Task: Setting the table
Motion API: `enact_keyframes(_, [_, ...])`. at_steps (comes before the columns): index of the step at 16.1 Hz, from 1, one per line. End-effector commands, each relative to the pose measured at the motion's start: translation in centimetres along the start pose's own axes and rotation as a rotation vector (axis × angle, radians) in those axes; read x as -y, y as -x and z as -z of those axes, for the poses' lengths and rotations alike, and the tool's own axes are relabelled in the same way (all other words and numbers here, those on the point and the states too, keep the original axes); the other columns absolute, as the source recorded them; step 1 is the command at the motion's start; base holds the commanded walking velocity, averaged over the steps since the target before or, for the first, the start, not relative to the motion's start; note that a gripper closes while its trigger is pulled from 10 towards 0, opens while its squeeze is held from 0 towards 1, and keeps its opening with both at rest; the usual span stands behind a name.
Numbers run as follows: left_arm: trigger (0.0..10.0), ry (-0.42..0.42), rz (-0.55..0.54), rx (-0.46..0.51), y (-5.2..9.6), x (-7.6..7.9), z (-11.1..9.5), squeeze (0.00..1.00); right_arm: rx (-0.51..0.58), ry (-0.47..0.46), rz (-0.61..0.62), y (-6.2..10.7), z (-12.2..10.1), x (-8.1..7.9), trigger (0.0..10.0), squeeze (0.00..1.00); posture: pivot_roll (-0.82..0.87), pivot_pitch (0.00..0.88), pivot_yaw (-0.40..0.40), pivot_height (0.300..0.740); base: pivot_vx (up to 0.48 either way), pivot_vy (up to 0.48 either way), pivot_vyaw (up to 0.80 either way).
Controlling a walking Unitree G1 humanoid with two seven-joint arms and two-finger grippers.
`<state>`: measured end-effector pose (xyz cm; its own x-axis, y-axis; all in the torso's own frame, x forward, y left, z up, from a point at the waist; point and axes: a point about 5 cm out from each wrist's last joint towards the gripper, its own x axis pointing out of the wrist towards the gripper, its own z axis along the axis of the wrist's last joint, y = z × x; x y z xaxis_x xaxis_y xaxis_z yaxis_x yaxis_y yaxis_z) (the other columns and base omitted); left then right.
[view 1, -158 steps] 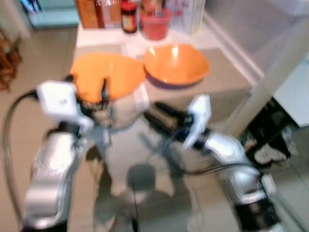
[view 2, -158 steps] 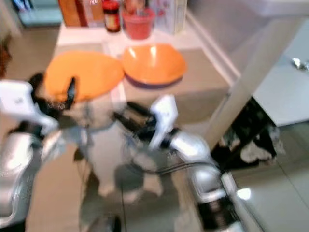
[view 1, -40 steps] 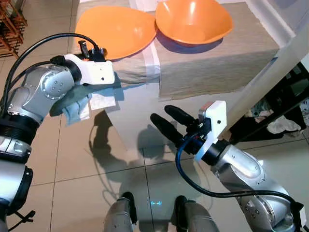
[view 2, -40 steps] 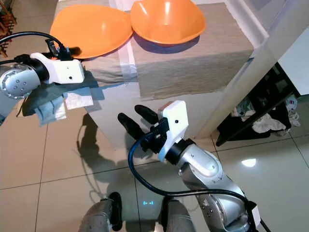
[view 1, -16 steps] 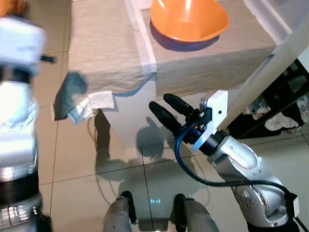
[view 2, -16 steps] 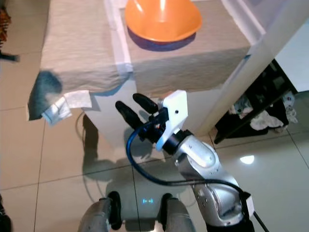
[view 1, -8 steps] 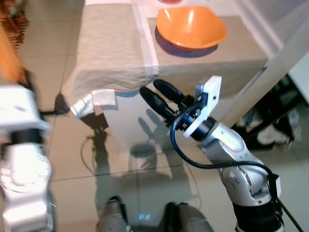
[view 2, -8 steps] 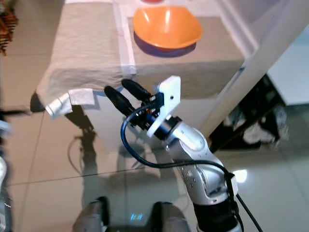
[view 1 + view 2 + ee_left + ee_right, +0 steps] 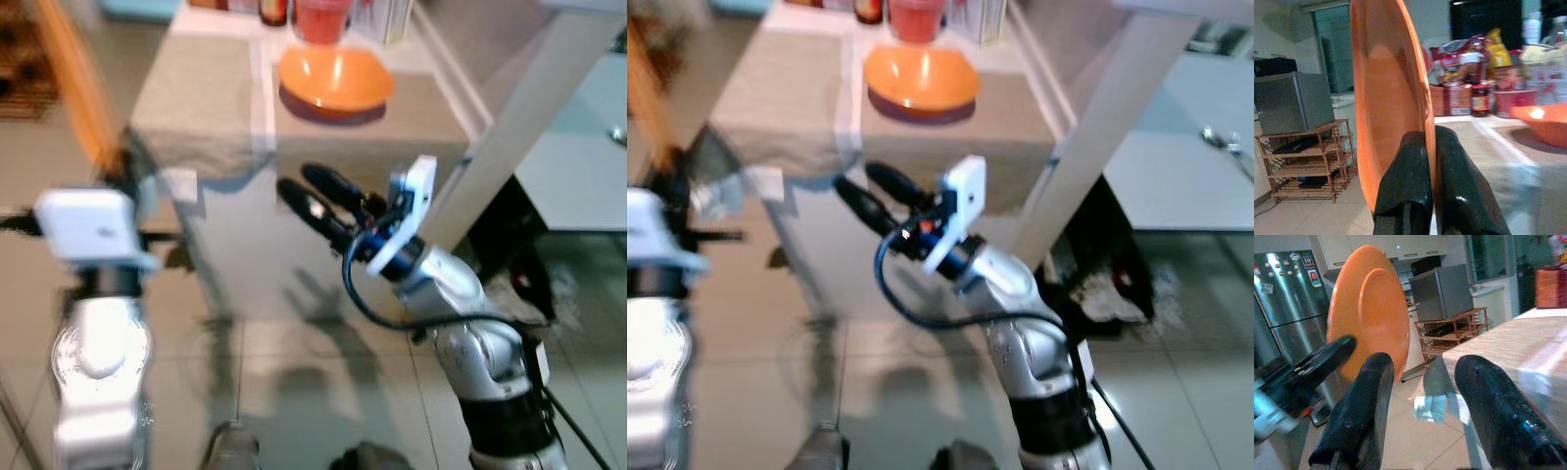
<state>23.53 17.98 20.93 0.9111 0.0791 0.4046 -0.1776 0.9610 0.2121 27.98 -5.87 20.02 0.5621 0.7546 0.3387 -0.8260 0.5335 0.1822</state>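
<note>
Left gripper [image 9: 1420, 196] pinches the plate [image 9: 1388, 98] by its rim, holding it on edge off the table [image 9: 1498, 142]. Right wrist view: right gripper [image 9: 1425, 401], fingers apart and empty, faces the plate, fridge [image 9: 1288, 298] behind. Head view, top centre: one bowl [image 9: 336, 76] sits on the beige cloth [image 9: 196, 103]; the plate probably remains to be placed.

Steel fridge [image 9: 1288, 313], wooden shelf rack [image 9: 1308, 159], grey cabinet [image 9: 1290, 100], tiled floor [image 9: 294, 392].
</note>
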Motion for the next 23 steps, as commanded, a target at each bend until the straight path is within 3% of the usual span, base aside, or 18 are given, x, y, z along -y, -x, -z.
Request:
enact_keyframes(1, [10.0, -0.014, 0.058, 0.03, 0.0, 0.9, 0.1, 0.0, -0.001, 0.004, 0.046, 0.4, 0.3, 0.9, 10.0, 0.0, -0.02, 0.063, -0.029, 0.74, 0.0, -0.465, 0.0])
enact_keyframes(3, [10.0, -0.014, 0.141, -0.045, 0.8, 2.2, 2.5, 0.0, -0.064, 0.035, 0.09, 1.4, 1.9, 1.7, 10.0, 0.0, -0.03, 0.062, -0.018, 0.74, 0.0, -0.465, 0.8])
enact_keyframes(6, [10.0, 0.022, 0.192, -0.072, 1.8, 3.6, 3.1, 0.0, -0.148, 0.029, 0.124, 3.0, 3.9, 1.4, 10.0, 0.0, -0.06, 0.069, 0.001, 0.74, 0.0, -0.465, 0.26])
enact_keyframes(9, [10.0, 0.022, 0.184, -0.077, 2.2, 3.6, 3.5, 0.0, -0.168, 0.026, 0.134, 3.9, 4.6, 1.5, 10.0, 0.0, -0.06, 0.076, 0.004, 0.74, 0.0, -0.466, 0.0])
enact_keyframes(15, [10.0, 0.012, 0.208, -0.2, 3.9, 3.5, 6.6, 0.0, -0.398, 0.19, 0.337, 7.4, 8.0, 5.0, 10.0, 0.0, -0.07, 0.077, 0.006, 0.74, 0.0, -0.465, 0.0])
enact_keyframes(23, [10.0, 0.014, 0.286, -0.159, 3.5, 5.1, 6.3, 0.0, -0.321, 0.2, 0.3, 6.2, 7.3, 4.4, 10.0, 0.0, -0.08, 0.064, 0.002, 0.74, 0.0, -0.465, 0.0])
